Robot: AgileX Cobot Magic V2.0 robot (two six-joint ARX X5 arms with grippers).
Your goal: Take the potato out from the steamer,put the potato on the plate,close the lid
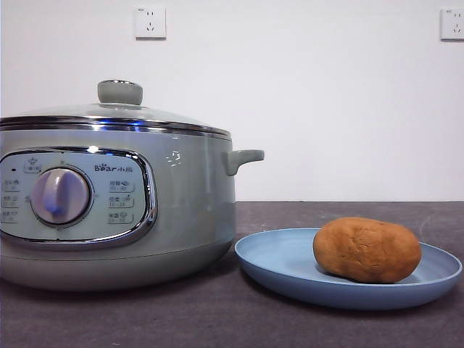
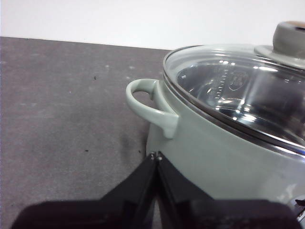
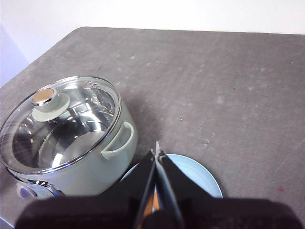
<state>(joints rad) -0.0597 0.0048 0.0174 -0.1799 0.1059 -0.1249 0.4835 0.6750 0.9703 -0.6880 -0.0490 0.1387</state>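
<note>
The potato (image 1: 367, 249) lay on its side on the plate (image 1: 283, 264), toward the plate's right part in the front view, and it touched nothing else. The plate rested flat on the grey table (image 1: 181, 319), just beside the steamer (image 1: 188, 210), with its left rim close under the curved wall of the steamer. In the right wrist view, only a small orange-brown part of the potato (image 3: 149, 206) showed behind the jaws.

The lid (image 1: 109, 114) sat closed on the steamer, its chrome rim level all around, and the pale green knob (image 1: 119, 92) stood upright in the middle. Through the glass in the right wrist view the inside of the steamer looked like bare shiny metal.

The left gripper (image 2: 156, 156) was low beside the steamer, near one side handle (image 2: 147, 106), and its jaws were pressed together and held nothing. The right gripper (image 3: 156, 153) hung above the plate (image 3: 200, 176), also with jaws closed tight together and nothing between them. Neither gripper showed in the front view.

On the white wall behind there were two sockets (image 1: 150, 22).
</note>
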